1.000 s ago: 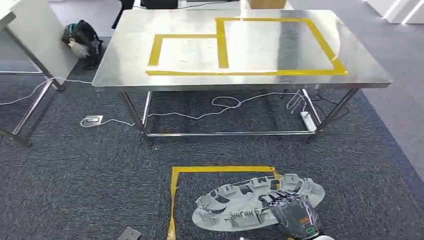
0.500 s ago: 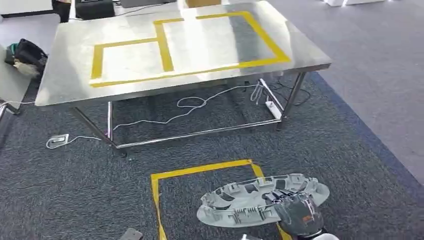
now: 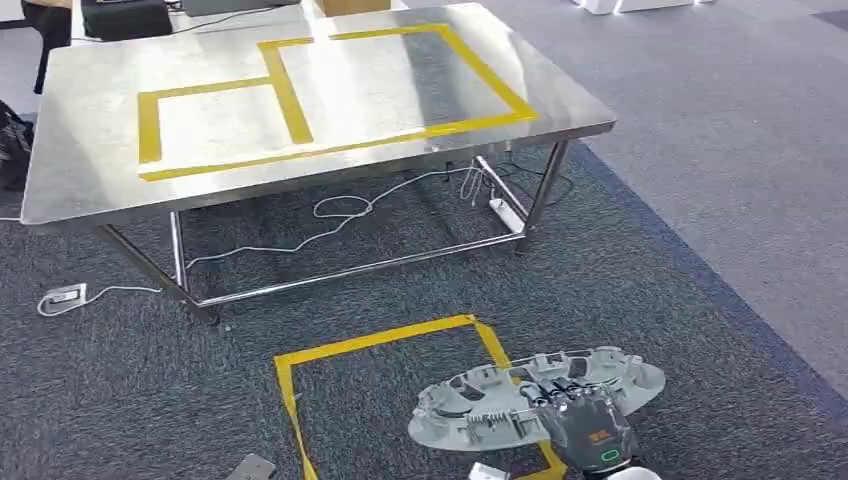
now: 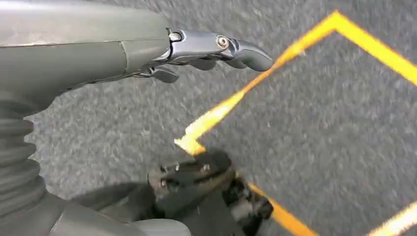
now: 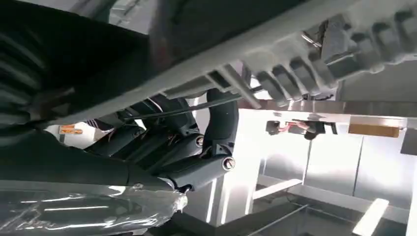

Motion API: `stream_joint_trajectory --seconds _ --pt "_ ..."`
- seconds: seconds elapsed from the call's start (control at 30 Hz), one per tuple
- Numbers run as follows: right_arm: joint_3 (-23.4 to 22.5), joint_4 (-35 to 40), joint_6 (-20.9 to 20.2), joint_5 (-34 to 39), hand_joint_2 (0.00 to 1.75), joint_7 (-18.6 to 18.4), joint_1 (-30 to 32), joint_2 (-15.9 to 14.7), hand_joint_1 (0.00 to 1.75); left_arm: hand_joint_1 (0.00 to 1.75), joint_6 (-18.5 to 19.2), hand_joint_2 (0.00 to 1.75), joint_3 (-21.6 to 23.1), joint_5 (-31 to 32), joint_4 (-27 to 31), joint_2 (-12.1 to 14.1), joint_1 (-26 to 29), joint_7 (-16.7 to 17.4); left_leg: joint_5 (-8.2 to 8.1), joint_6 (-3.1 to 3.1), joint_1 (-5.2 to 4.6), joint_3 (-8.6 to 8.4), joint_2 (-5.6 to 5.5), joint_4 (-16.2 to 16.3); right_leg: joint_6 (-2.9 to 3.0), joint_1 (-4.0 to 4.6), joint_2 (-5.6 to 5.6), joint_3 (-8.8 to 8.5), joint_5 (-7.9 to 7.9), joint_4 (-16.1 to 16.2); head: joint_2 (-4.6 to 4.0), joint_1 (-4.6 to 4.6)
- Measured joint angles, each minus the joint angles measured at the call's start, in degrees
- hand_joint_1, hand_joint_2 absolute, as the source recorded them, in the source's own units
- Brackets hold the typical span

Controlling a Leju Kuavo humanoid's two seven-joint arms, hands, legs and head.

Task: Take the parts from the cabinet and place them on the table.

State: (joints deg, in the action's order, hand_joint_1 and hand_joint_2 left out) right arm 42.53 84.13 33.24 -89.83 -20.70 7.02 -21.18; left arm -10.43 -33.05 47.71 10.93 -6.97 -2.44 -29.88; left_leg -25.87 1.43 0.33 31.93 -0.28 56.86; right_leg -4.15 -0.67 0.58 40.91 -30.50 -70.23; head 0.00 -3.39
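Grey carpet (image 3: 650, 250), steel table (image 3: 90, 180) ahead, left of centre. Right hand (image 3: 590, 432) grips grey part (image 3: 470, 400) near right, over floor tape (image 3: 370, 342). Left hand (image 4: 206, 49) empty, fingers loosely extended.

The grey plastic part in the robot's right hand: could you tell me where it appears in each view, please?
Head view: grey plastic part at bottom centre-right, held by the right hand.
Right wrist view: it spans the top.
Left wrist view: not in it.
Shared landmark: the steel table, also.

Head view looks down at table (image 3: 300, 110); wrist cameras sit close (turned).
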Motion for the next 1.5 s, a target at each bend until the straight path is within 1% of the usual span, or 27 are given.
stream_joint_trajectory --seconds 0.03,0.07,0.1,0.13,0.17,0.2,0.23,0.27,0.3,0.33,0.37,0.43,0.47,0.53,0.57,0.63,0.67,0.8,1.07,1.13,1.2,1.3,1.33,1.37,1.4,1.43,1.5 --pt "0.22 -0.22 0.00 0.00 1.75 -0.02 -0.01 0.00 1.75 0.00 0.00 1.75 0.00 0.02 0.00 0.00 0.24 0.00 -0.01 0.01 -0.02 0.02 0.31 0.04 -0.14 -0.01 -0.15 2.09 -1.83 -4.61 0.00 -0.11" --pt "0.37 -0.43 0.00 0.00 1.75 -0.04 -0.01 0.00 1.75 0.00 0.00 1.75 -0.02 0.02 0.00 0.02 0.42 0.00 -0.01 0.01 -0.02 0.01 0.43 0.05 -0.24 -0.03 -0.15 3.02 -2.25 -6.74 0.00 -0.09" --pt "0.50 -0.66 0.00 0.00 1.75 -0.04 -0.04 0.00 1.75 0.00 0.00 1.75 -0.02 0.02 0.00 0.00 0.49 0.00 -0.03 -0.02 -0.01 -0.04 0.58 0.05 -0.30 -0.08 -0.17 2.60 -1.30 -6.07 0.00 -0.07" --pt "0.61 -0.83 0.00 0.00 1.75 -0.07 -0.11 0.00 1.75 0.00 0.00 1.75 -0.02 0.02 0.00 0.00 0.48 0.00 -0.10 -0.12 0.05 -0.10 0.63 0.07 -0.30 -0.12 -0.25 0.68 0.79 -2.63 0.00 -0.09" --pt "0.76 -1.01 0.00 0.00 1.75 -0.11 -0.20 -0.02 1.75 0.00 0.00 1.75 -0.02 0.02 0.00 -0.02 0.45 0.00 -0.21 -0.31 0.14 -0.27 0.65 0.09 -0.25 -0.18 -0.42 -2.39 3.33 2.99 0.00 -0.07" --pt "0.87 -1.11 0.00 0.00 1.75 -0.11 -0.22 -0.04 1.75 0.00 0.00 1.75 -0.02 0.02 0.00 -0.02 0.45 0.00 -0.41 -0.61 0.20 -0.49 0.68 0.18 -0.38 -0.27 -0.95 -5.51 5.34 8.45 0.00 -0.09" --pt "1.02 -1.22 0.00 0.00 1.75 -0.11 -0.36 -0.07 1.75 0.00 0.00 1.75 -0.02 0.02 0.00 0.09 0.47 0.00 -0.60 -1.03 -0.20 -0.52 0.69 0.26 -0.52 -0.17 -1.58 -7.12 4.47 11.25 0.00 -0.15" --pt "1.14 -1.27 0.00 0.00 1.75 -0.11 -0.53 -0.07 1.75 0.00 0.00 1.75 -0.02 0.02 0.00 0.13 0.47 0.00 -0.70 -1.22 -0.50 -0.40 0.68 0.60 0.43 -0.33 -0.89 -7.48 4.97 11.56 0.00 -0.15" --pt "1.22 -1.29 0.00 0.00 1.75 -0.11 -0.62 -0.07 1.75 0.00 0.00 1.75 -0.02 0.02 0.00 0.18 0.48 0.00 -0.72 -1.15 -0.62 -0.30 0.69 0.57 0.51 -0.57 -0.83 -7.35 5.17 11.57 0.00 0.11" --pt "1.29 -1.33 0.02 0.00 1.75 -0.11 -0.71 -0.07 1.75 0.00 0.00 1.75 -0.02 0.02 0.00 0.24 0.53 0.00 -0.34 -0.46 -0.68 -0.31 0.68 0.49 0.40 -0.52 -0.73 -7.24 5.24 11.57 0.00 0.24" --pt "1.38 -1.38 0.02 -0.02 1.75 -0.11 -0.78 -0.07 1.75 0.00 0.00 1.75 -0.02 0.02 0.00 0.31 0.52 0.00 -0.22 -0.03 -0.69 -0.36 0.68 0.28 0.46 -0.46 -0.64 -7.16 5.27 11.57 0.00 0.17" --pt "1.44 -1.46 0.00 -0.04 1.75 -0.11 -0.81 -0.13 1.75 0.00 0.00 1.75 -0.02 0.02 0.00 0.31 0.45 0.00 -0.04 0.22 -0.67 -0.41 0.70 -0.03 0.73 -0.28 -0.53 -7.06 5.24 11.56 0.00 0.20" --pt "1.46 -1.51 0.02 -0.04 1.75 -0.11 -0.83 -0.13 1.75 0.00 0.00 1.75 -0.02 0.02 0.00 0.31 0.46 0.00 -0.02 0.19 -0.62 -0.44 0.72 -0.20 1.12 -0.15 -0.51 -7.01 5.25 11.56 0.00 0.15" --pt "1.55 -1.53 0.02 -0.04 1.75 -0.15 -0.85 -0.13 1.75 0.00 0.00 1.75 -0.02 0.02 0.00 0.31 0.46 0.00 0.13 -0.15 -0.52 -0.43 0.76 -0.37 1.38 0.00 -0.47 -6.94 5.23 11.54 0.00 0.17" --pt "1.59 -1.55 0.02 -0.04 1.75 -0.15 -0.89 -0.13 1.75 0.00 0.00 1.75 -0.02 0.02 0.00 0.31 0.46 0.00 0.23 -0.53 -0.44 -0.42 0.77 -0.47 1.59 0.07 -0.48 -6.90 5.21 11.53 0.00 0.15" --pt "1.68 -1.55 0.02 -0.04 1.75 -0.13 -0.93 -0.13 1.75 0.00 0.00 1.75 -0.02 0.02 0.00 0.28 0.46 0.00 0.27 -2.26 -0.24 -0.42 0.78 -0.68 1.76 0.18 -0.51 -6.79 5.28 11.49 0.00 0.13" --pt "1.70 -1.55 0.02 -0.04 1.75 -0.13 -0.93 -0.13 1.75 0.00 0.00 1.75 -0.02 0.02 0.00 0.28 0.47 0.00 0.31 -2.39 -0.21 -0.38 0.78 -0.68 1.79 0.18 -0.52 -6.77 5.29 11.49 0.00 0.13" --pt "1.79 -1.55 0.02 -0.04 1.75 -0.20 -0.93 -0.13 1.75 0.00 0.00 1.75 -0.02 0.22 0.00 0.31 0.49 0.00 0.36 -2.46 -0.23 -0.33 0.78 -0.68 1.93 0.14 -0.52 -6.76 5.44 11.48 0.00 0.11" --pt "2.03 -1.73 0.13 -0.04 1.75 -0.02 -0.88 -0.09 1.75 0.00 0.04 1.75 -0.02 0.44 0.00 0.37 0.49 0.04 0.39 -2.37 -0.49 -0.27 0.78 -0.53 1.75 -0.11 -0.51 -6.77 5.59 11.52 0.00 0.11" --pt "2.05 -1.75 -0.26 -0.04 1.75 -0.41 -0.92 0.00 1.75 0.00 0.04 1.75 -0.02 0.44 0.00 0.48 0.49 0.15 0.19 -1.89 -0.66 -0.09 0.79 -0.14 1.49 -0.32 -0.49 -6.78 5.74 11.66 0.00 0.17" --pt "2.18 -1.75 -1.59 -0.04 1.75 -1.77 -1.05 0.00 1.75 0.00 0.04 1.75 -0.11 0.44 0.00 0.50 0.50 0.24 0.11 -1.68 -0.71 0.09 0.79 -0.07 1.34 -0.35 -0.50 -6.75 5.76 11.66 0.00 0.13" --pt "2.36 -1.75 -2.16 -0.04 1.75 -2.51 -1.14 -0.02 1.75 0.00 0.00 1.75 -0.37 0.44 0.00 0.59 0.52 0.22 0.03 -1.25 -0.93 0.30 0.79 0.19 0.90 -0.53 -0.50 -6.75 5.87 11.74 0.00 0.13" --pt "2.42 -1.75 -2.19 -0.07 1.75 -2.69 -1.21 -0.04 1.75 0.00 0.00 1.75 -0.42 0.44 0.00 0.63 0.54 0.22 0.09 -0.98 -1.01 0.41 0.78 0.13 0.65 -0.58 -0.65 -6.84 6.05 12.07 0.00 0.18" --pt "2.49 -1.73 -2.19 -0.07 1.75 -2.80 -1.31 -0.04 1.75 0.00 -0.02 1.75 -0.44 0.44 0.00 0.63 0.51 0.22 0.53 -0.62 -0.80 0.25 0.77 -0.71 0.38 -0.39 -0.68 -7.03 6.14 12.27 0.00 0.18" --pt "2.51 -1.70 -2.19 -0.04 1.75 -2.82 -1.33 -0.07 1.75 0.00 -0.02 1.75 -0.46 0.44 0.00 0.59 0.52 0.22 1.24 -0.53 -0.27 -0.34 0.77 -1.52 0.30 -0.46 -0.63 -6.42 5.75 11.81 0.00 0.11" --pt "2.58 -1.70 -2.19 -0.07 1.75 -2.82 -1.47 -0.15 1.75 0.00 -0.02 1.75 -0.48 0.44 0.00 0.59 0.50 0.22 1.40 -0.30 -0.17 -0.39 0.73 -1.64 0.09 -0.33 -0.60 -5.52 3.81 9.54 0.00 -0.07" --pt "2.90 -1.70 -2.19 -0.09 1.75 -2.78 -1.65 -0.13 1.75 0.00 -0.02 1.75 -0.52 0.44 0.00 0.55 0.52 0.22 1.42 -0.26 -0.06 -0.30 0.37 -1.60 -0.36 -0.59 -0.62 -1.79 -0.51 0.69 0.00 -0.09"
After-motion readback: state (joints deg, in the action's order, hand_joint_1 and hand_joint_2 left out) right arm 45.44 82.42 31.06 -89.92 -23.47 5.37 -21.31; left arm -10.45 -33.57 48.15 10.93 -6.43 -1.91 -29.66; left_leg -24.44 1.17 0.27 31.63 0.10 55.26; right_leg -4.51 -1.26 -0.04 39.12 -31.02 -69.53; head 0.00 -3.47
